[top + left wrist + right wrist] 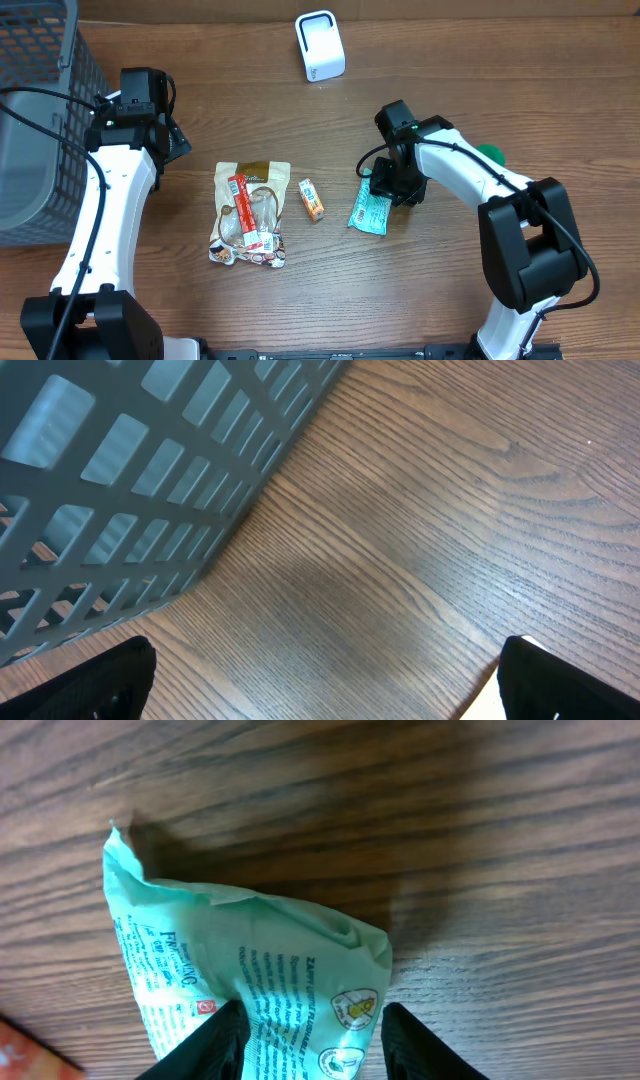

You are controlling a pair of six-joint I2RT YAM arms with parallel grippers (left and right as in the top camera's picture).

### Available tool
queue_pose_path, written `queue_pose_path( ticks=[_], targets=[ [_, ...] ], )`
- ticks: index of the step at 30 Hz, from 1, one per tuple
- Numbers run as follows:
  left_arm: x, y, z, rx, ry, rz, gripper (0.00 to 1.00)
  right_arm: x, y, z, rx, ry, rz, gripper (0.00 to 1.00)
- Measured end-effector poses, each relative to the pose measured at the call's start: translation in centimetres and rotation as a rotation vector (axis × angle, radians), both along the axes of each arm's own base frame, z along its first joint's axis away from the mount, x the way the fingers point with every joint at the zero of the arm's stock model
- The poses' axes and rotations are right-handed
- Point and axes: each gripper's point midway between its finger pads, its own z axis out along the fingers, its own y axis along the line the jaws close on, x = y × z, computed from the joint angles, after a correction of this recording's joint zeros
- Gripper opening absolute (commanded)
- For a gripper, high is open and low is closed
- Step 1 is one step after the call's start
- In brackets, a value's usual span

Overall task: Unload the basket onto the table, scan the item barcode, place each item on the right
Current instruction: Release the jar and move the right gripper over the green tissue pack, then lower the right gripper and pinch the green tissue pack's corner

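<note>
Loads of bare wood table (480,60) along the far edge, only the white scanner (320,45) standing up there, well apart from everything else. Busier mid-table: clear snack bag (250,212) with a red label, small orange box (312,198) just beside it, then the mint-green packet (370,212) lying to the right of that. Right gripper (392,188) down on the packet's far end, pinching it from both sides in the wrist view. Left gripper (168,140) spread wide over bare wood, right next to the grey mesh basket (40,100). Basket cut off by the frame edge, contents hard to make out. Something green (490,153) mostly hidden behind the right arm.
</note>
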Motion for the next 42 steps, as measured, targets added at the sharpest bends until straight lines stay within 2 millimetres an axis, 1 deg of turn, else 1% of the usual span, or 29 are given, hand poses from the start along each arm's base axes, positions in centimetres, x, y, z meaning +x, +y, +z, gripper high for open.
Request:
queue_pose_path(
  ticks=[5,7,12,15,21,25,28,33,35,39,42],
  targets=[
    [0.0,0.0,0.0,0.000,0.000,0.000,1.00,0.0,-0.5,0.2,0.051,0.035,-0.100,0.47],
    [0.0,0.0,0.0,0.000,0.000,0.000,1.00,0.0,-1.4,0.6,0.054,0.037,-0.142,0.47],
    [0.0,0.0,0.0,0.000,0.000,0.000,1.00,1.2,-4.3,2.6,0.075,-0.007,-0.252,0.47],
    [0.0,0.0,0.0,0.000,0.000,0.000,1.00,1.1,-4.8,3.0,0.075,-0.005,-0.267,0.47],
    [0.0,0.0,0.0,0.000,0.000,0.000,1.00,1.6,-4.1,3.1,0.086,-0.050,-0.138,0.46],
    [0.0,0.0,0.0,0.000,0.000,0.000,1.00,2.2,-3.9,3.2,0.091,-0.102,0.005,0.47],
    [0.0,0.0,0.0,0.000,0.000,0.000,1.00,2.2,-3.9,3.2,0.087,-0.120,0.127,0.47],
    [0.0,0.0,0.0,0.000,0.000,0.000,1.00,1.9,-3.9,3.1,0.083,-0.132,0.257,0.47],
    [0.0,0.0,0.0,0.000,0.000,0.000,1.00,2.0,-3.9,3.1,0.082,-0.142,0.291,0.47],
    [0.0,0.0,0.0,0.000,0.000,0.000,1.00,2.8,-3.7,3.1,0.084,-0.186,0.329,0.47],
    [0.0,0.0,0.0,0.000,0.000,0.000,1.00,3.0,-3.6,2.4,0.090,-0.207,0.341,0.47]
  ],
)
